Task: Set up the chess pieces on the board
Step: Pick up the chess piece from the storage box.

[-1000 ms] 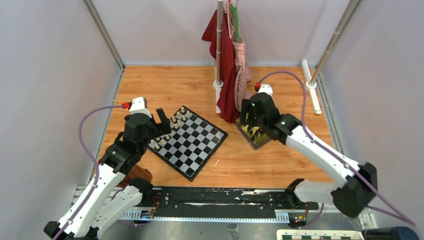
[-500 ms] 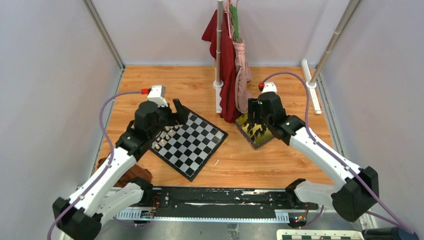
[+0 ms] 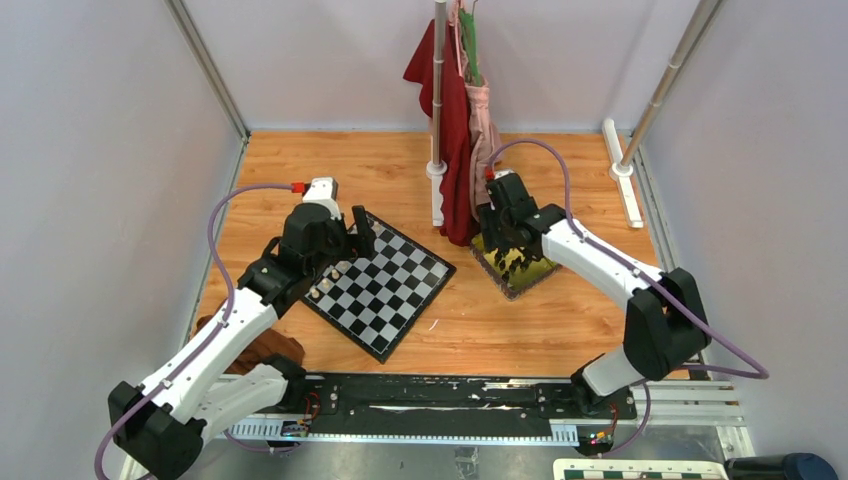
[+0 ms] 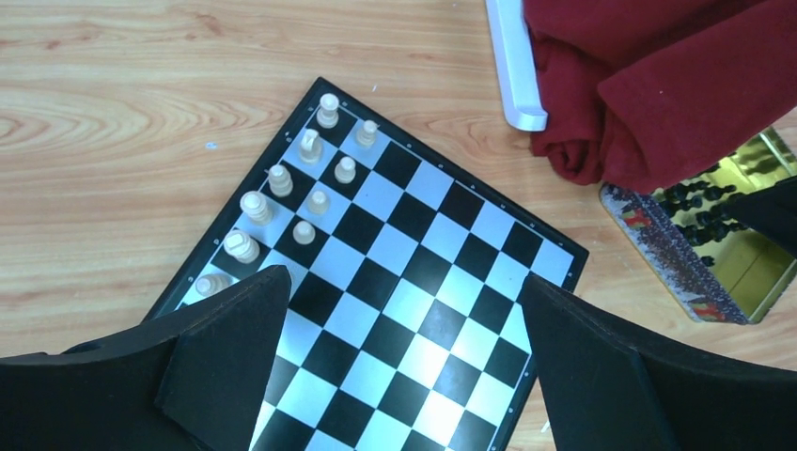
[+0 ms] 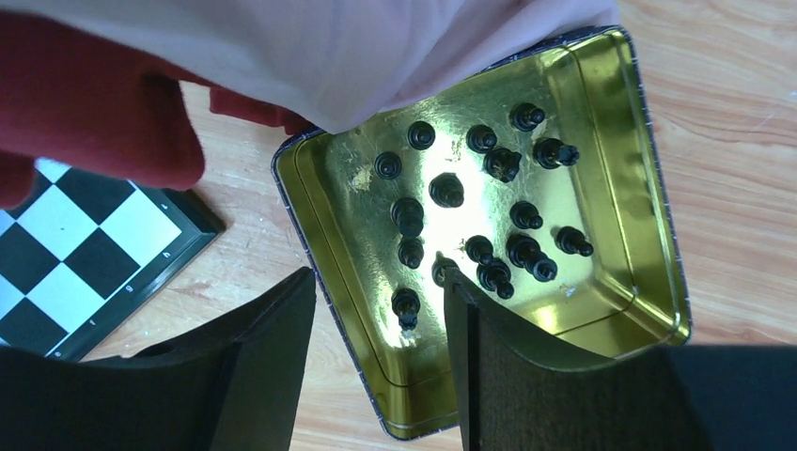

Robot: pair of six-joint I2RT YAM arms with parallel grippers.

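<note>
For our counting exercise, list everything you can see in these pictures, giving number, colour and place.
cream chess pieces: ten showing, along the board's left edge
black chess pieces: about sixteen, inside the tray
board: one, black and white, on the table
tray: one, gold, right of the board
red cloth: one, dark red, hanging between board and tray
pink cloth: one, beside the red cloth
table: one, orange wood
left gripper: black, open, above the board
right gripper: black, open, above the tray
</note>
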